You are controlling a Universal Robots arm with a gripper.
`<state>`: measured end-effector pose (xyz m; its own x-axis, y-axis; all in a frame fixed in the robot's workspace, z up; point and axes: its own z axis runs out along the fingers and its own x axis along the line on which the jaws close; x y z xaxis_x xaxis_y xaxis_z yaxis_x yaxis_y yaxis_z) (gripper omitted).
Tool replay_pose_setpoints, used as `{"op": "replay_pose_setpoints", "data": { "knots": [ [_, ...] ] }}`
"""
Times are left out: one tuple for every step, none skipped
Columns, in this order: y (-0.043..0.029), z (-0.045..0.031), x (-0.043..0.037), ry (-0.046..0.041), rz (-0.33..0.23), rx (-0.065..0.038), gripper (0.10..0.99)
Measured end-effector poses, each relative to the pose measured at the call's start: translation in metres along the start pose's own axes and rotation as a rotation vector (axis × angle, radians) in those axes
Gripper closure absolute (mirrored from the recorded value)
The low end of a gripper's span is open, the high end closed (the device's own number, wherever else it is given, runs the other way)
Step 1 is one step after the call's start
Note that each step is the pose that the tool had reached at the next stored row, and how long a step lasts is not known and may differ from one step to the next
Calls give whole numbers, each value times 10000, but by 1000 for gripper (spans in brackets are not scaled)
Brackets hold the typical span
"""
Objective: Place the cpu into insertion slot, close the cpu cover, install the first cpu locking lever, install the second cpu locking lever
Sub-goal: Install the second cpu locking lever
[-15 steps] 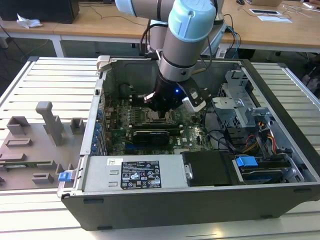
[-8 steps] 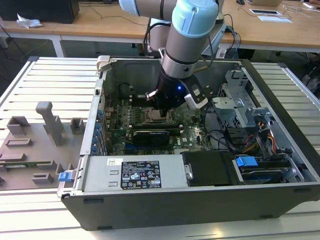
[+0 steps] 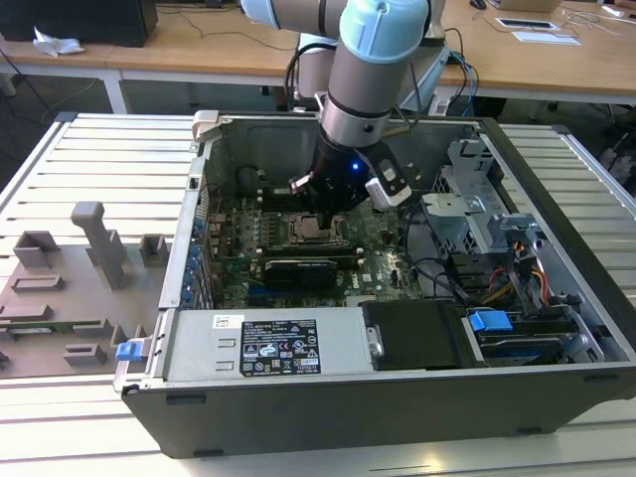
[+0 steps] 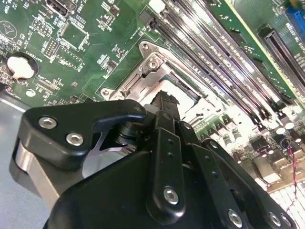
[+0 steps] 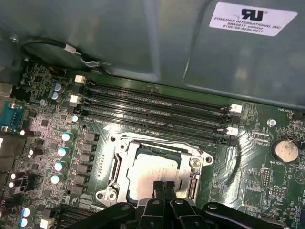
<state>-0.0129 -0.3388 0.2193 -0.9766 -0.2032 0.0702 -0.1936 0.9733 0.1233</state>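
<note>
Low in the first wrist view, the black gripper, fingers together, hides the near edge of the silver-grey square cpu lying inside its silvery frame cover; most board lettering is illegible.

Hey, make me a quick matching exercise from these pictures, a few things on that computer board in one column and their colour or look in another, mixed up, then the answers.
Column one:
1. square metal-topped cpu
2. round coin battery
3. long memory slots
4. flat green motherboard

Column two:
A. black, in parallel rows
B. green
C. pale silver-grey, inside the silvery metal cpu cover
D. round and silvery

Pairs: 1-C, 2-D, 3-A, 4-B
</note>
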Motion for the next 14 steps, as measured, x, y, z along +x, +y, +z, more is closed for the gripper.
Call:
{"op": "replay_pose_setpoints", "data": {
  "knots": [
    [12,-76,5,5,3,23,980],
    [18,-121,8,6,3,31,980],
    [23,-156,10,6,3,33,980],
    [31,-211,14,6,3,35,980],
    [36,-252,17,8,4,39,980],
    [50,-366,25,7,5,42,980],
    [68,-515,36,7,5,43,980],
    [76,-569,39,7,4,41,980],
    [75,-570,40,8,5,44,980],
    [76,-570,40,8,5,43,980],
    [76,-571,40,8,5,44,980],
    [76,-571,40,8,5,43,980],
    [76,-571,40,8,5,44,980],
    [75,-571,40,8,5,44,980]
  ]
}}
